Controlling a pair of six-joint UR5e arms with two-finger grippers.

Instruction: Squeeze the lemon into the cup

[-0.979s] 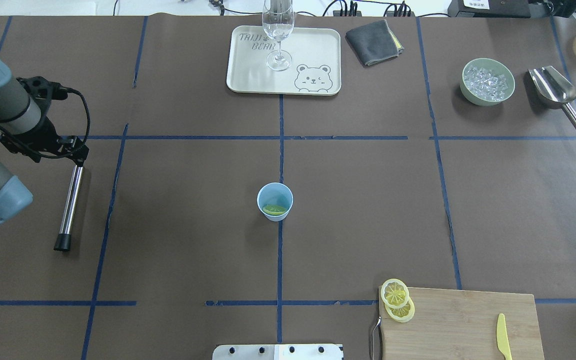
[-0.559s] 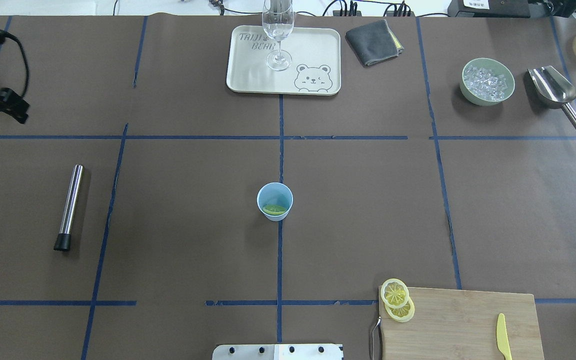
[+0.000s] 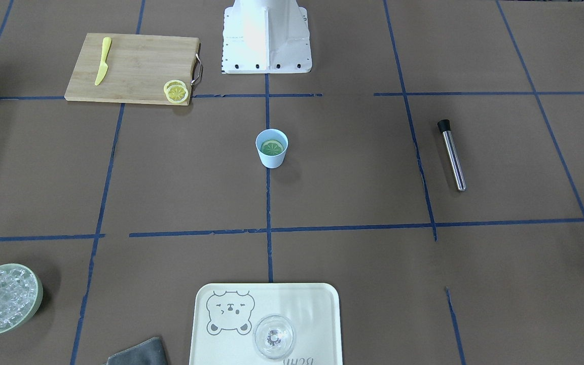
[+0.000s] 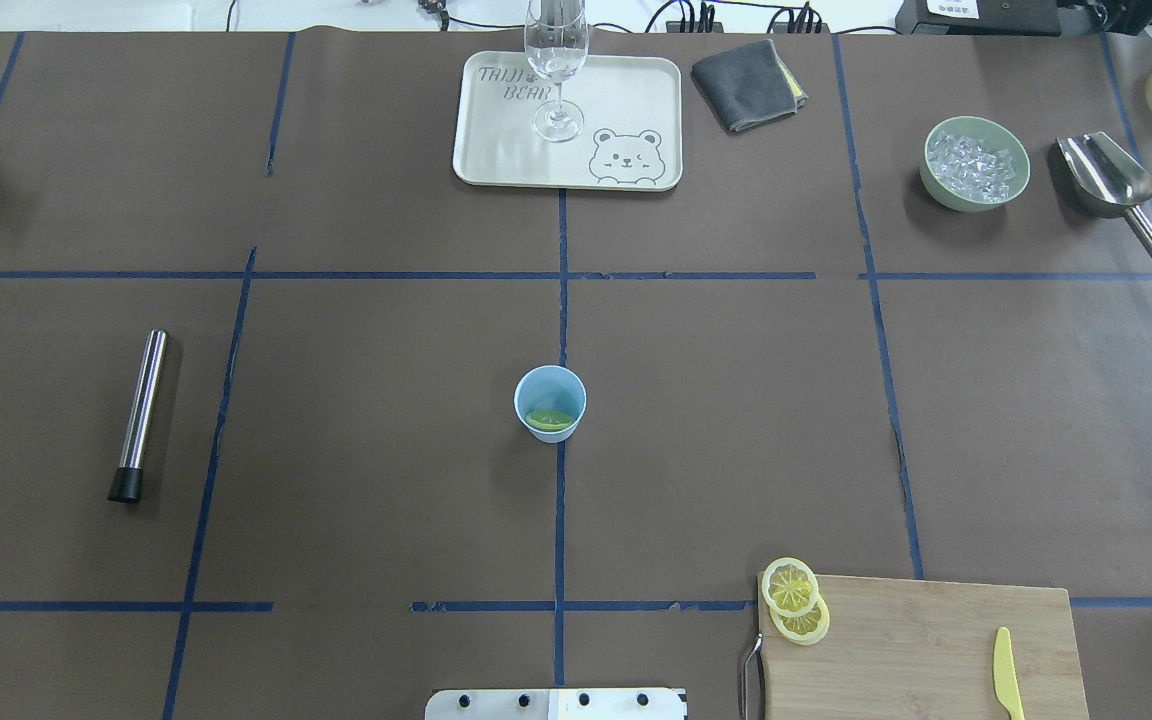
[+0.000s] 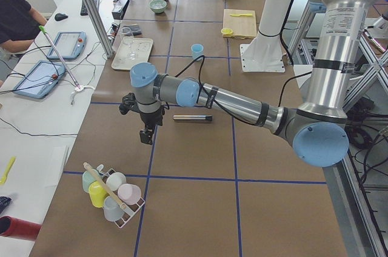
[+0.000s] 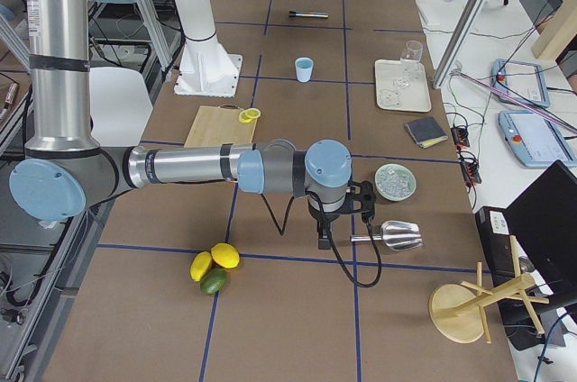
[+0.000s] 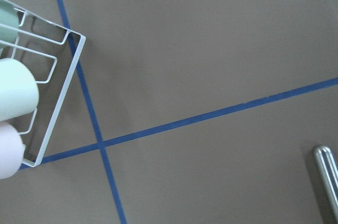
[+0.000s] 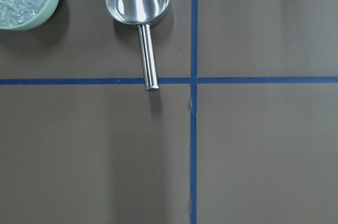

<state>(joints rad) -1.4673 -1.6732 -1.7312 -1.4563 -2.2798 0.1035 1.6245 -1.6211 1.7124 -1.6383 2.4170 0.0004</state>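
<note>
The light-blue cup (image 4: 550, 403) stands upright at the table's middle with one lemon slice (image 3: 272, 147) lying flat inside it. Two more lemon slices (image 4: 794, 598) overlap on the corner of the wooden cutting board (image 4: 926, 650). My left gripper (image 5: 145, 137) shows only in the exterior left view, above the table between the metal muddler (image 5: 193, 118) and a cup rack; it is open. My right gripper (image 6: 323, 240) shows only in the exterior right view, beside the scoop's handle; it is open. Neither wrist view shows fingers.
The muddler (image 4: 139, 415) lies at the left. A tray (image 4: 496, 150) with a clear glass (image 4: 557, 60) and a grey cloth (image 4: 748, 84) are at the back. A green bowl of ice (image 4: 929, 172) and a scoop (image 4: 1106, 175) sit back right. A yellow knife (image 4: 1007, 687) lies on the board.
My left arm has drawn away from the muddler's upper end, toward the back left, and has left the overhead view. The muddler, the cup and the slices have not moved.
</note>
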